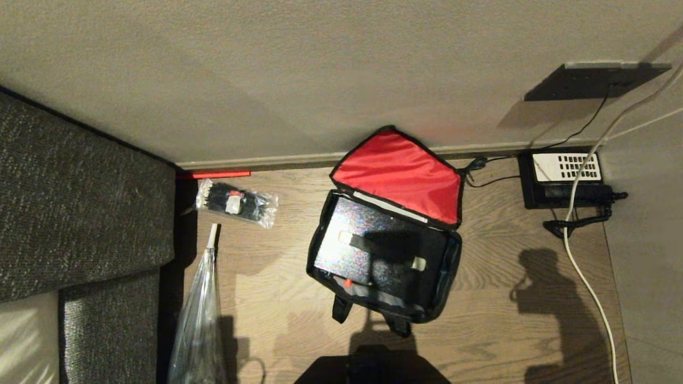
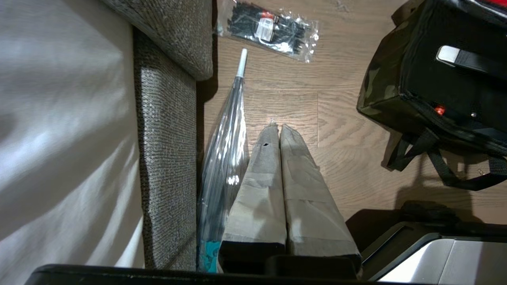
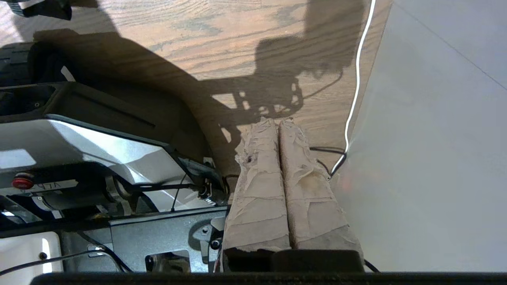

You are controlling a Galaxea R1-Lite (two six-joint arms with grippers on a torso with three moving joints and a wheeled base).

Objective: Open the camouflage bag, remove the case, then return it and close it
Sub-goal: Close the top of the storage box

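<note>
1. The left gripper (image 2: 279, 128) is hanging low beside the sofa (image 1: 80, 202), its taped fingers (image 2: 261, 174) pressed together and holding nothing; a clear folded umbrella (image 2: 227, 150) is lying just to its left and a clear packet of black items (image 1: 236, 202) is sitting farther off.
2. The camouflage bag (image 2: 382, 95) is resting on the wooden floor (image 1: 496, 320) to the right of that gripper and well apart from it, its red-lined lid (image 1: 400, 176) standing open toward the wall.
3. The case (image 1: 373, 248), flat and black, is lying inside the bag, filling most of it.
4. The right gripper (image 3: 278, 124) is hovering over the floor near a white cable (image 3: 356, 79), fingers closed together and empty; the bag is lying to its left, only a strap showing at the corner of its wrist view.
</note>
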